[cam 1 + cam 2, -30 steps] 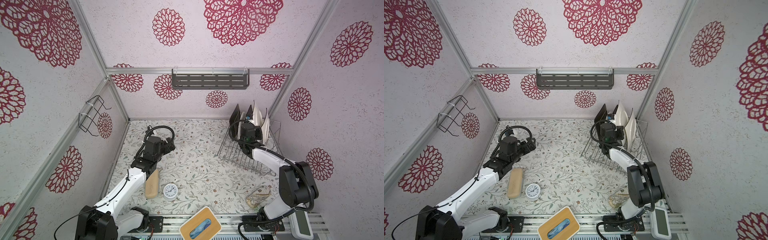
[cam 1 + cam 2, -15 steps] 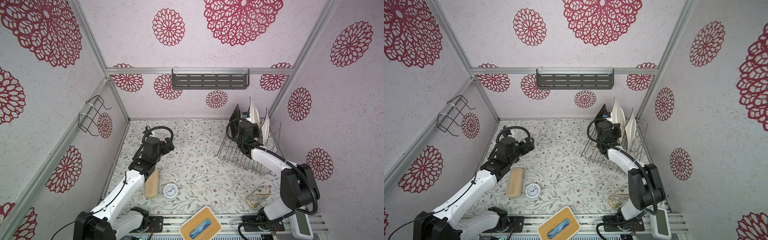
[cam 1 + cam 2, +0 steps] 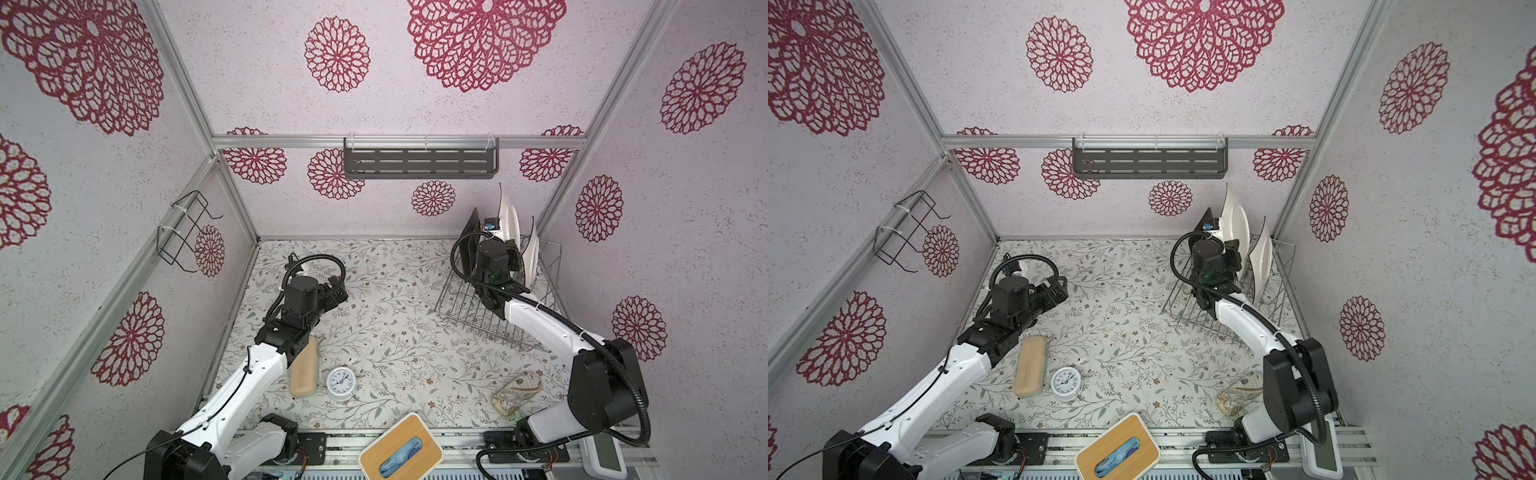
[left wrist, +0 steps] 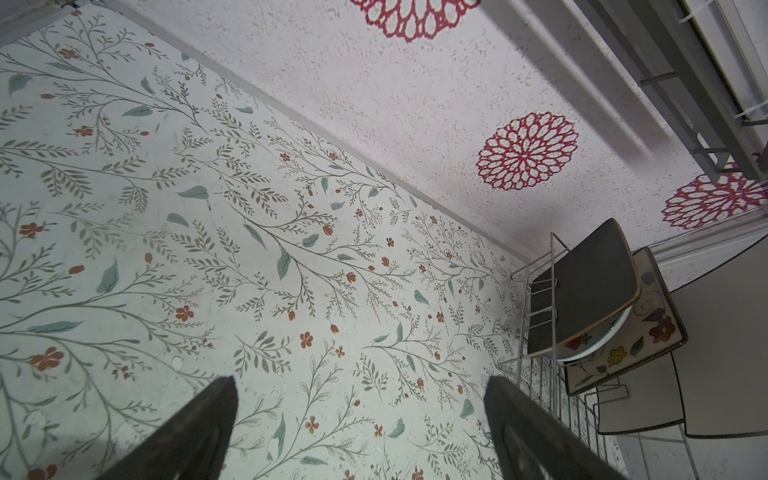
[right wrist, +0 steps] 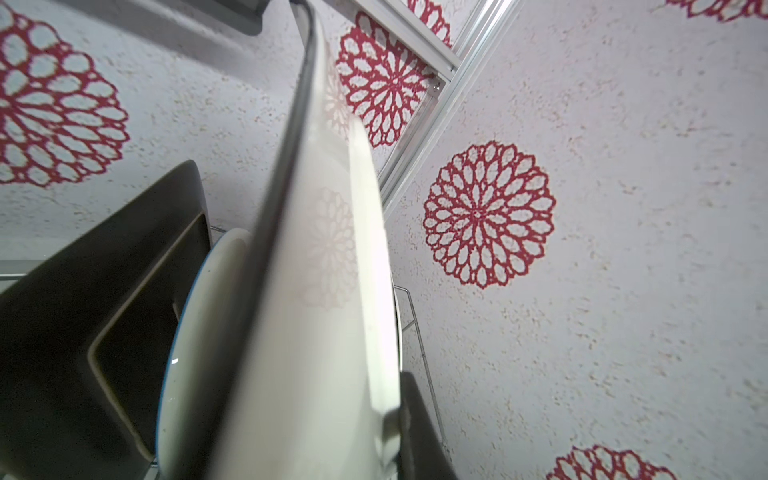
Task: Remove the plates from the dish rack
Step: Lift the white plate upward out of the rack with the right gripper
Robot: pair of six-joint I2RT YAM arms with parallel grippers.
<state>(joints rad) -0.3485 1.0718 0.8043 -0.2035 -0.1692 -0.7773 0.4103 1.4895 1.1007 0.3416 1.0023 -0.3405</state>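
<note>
The silver wire dish rack (image 3: 498, 328) stands at the back right in both top views. My right gripper (image 3: 503, 246) is shut on the lower edge of a white squarish plate (image 3: 508, 216), which it holds upright above the rack. In the right wrist view this plate (image 5: 332, 291) fills the middle, with one finger (image 5: 419, 424) pressed on its face. A dark plate (image 3: 471, 241), a round white plate (image 5: 195, 332) and another white plate (image 3: 533, 249) stand in the rack. My left gripper (image 3: 338, 291) hangs open over the floral table, empty (image 4: 359, 382).
A tan case (image 3: 304, 370) and a small alarm clock (image 3: 341, 383) lie by the left arm. A wood-topped box (image 3: 401, 453) and a clear crumpled wrapper (image 3: 515, 397) sit at the front. A grey slotted shelf (image 3: 419, 164) and a black wire basket (image 3: 187, 232) hang on the walls.
The right gripper has raised the white plate higher out of the rack. The left arm has barely moved.
</note>
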